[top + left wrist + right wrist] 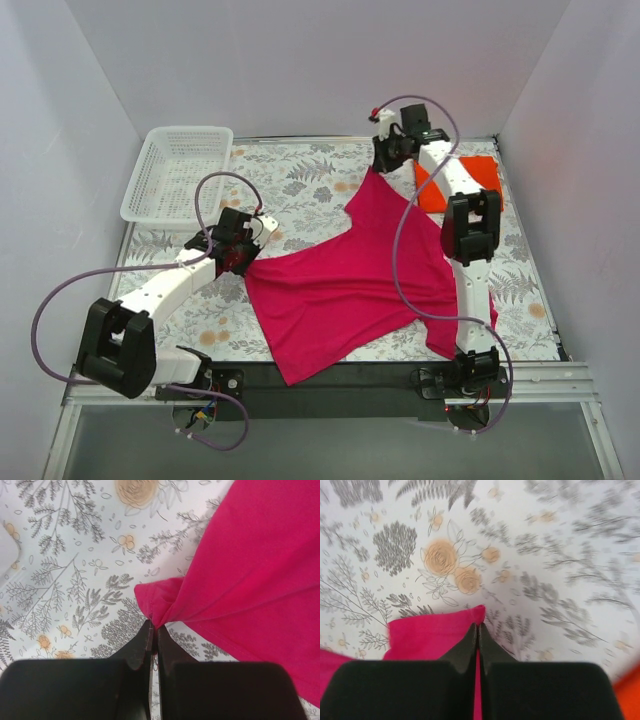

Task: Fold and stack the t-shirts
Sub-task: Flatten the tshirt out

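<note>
Magenta shirt (350,290), corners pinched by left gripper (154,630), right gripper (478,627)

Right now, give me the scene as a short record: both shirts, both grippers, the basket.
pink shirt: unfolded, spread across the middle of the table
orange shirt: looks folded, far right corner
left gripper: shut on the pink shirt's left edge
right gripper: shut on the pink shirt's far tip
basket: white, far left corner
</note>
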`<state>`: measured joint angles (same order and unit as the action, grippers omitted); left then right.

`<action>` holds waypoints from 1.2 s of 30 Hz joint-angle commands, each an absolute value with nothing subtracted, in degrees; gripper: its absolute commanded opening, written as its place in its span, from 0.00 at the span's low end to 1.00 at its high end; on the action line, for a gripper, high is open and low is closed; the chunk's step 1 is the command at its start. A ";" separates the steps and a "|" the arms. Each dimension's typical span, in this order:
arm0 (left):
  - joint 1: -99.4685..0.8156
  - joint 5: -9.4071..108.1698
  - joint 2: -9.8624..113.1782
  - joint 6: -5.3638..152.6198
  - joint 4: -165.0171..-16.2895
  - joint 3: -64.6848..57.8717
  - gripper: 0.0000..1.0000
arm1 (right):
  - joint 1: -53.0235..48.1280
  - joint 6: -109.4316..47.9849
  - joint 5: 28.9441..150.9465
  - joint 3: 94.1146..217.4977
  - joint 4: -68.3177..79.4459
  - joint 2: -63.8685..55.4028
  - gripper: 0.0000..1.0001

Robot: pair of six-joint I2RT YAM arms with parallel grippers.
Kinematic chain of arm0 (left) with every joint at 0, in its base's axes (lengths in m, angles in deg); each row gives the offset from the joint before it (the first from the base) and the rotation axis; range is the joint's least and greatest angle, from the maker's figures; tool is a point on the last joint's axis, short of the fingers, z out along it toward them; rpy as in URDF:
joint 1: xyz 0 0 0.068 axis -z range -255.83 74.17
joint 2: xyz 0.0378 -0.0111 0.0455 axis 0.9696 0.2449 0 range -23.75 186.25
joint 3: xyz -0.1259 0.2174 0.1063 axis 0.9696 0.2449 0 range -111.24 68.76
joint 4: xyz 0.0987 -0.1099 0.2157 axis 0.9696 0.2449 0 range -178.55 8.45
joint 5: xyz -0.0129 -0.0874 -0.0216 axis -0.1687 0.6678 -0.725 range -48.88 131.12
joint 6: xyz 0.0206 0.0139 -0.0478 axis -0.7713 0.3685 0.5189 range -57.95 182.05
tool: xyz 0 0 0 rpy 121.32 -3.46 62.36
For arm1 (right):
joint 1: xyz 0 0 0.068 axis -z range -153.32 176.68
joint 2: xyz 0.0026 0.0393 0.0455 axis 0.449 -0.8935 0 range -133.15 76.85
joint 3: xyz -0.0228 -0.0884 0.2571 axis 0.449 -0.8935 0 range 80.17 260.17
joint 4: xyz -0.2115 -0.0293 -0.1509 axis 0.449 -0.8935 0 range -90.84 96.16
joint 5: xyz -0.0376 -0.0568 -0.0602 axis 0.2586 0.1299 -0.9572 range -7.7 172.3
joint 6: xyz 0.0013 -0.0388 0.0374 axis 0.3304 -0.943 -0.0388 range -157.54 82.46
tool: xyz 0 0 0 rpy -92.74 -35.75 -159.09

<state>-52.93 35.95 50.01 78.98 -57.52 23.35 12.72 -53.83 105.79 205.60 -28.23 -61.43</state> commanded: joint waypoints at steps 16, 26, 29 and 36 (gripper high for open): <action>-59.48 38.31 73.10 77.69 -66.93 3.82 0.00 | 21.58 -42.55 104.53 193.55 -8.34 -44.88 0.01; -59.48 36.02 75.31 77.78 -67.28 1.09 0.00 | 21.58 -43.07 109.55 198.81 -6.06 -52.17 0.01; -59.48 35.23 74.43 77.87 -67.45 0.39 0.00 | 21.58 -45.88 112.36 199.70 -5.97 -51.65 0.01; -59.48 33.83 72.84 75.94 -70.44 -2.42 0.00 | 22.90 -49.49 115.54 199.62 -3.60 -45.41 0.01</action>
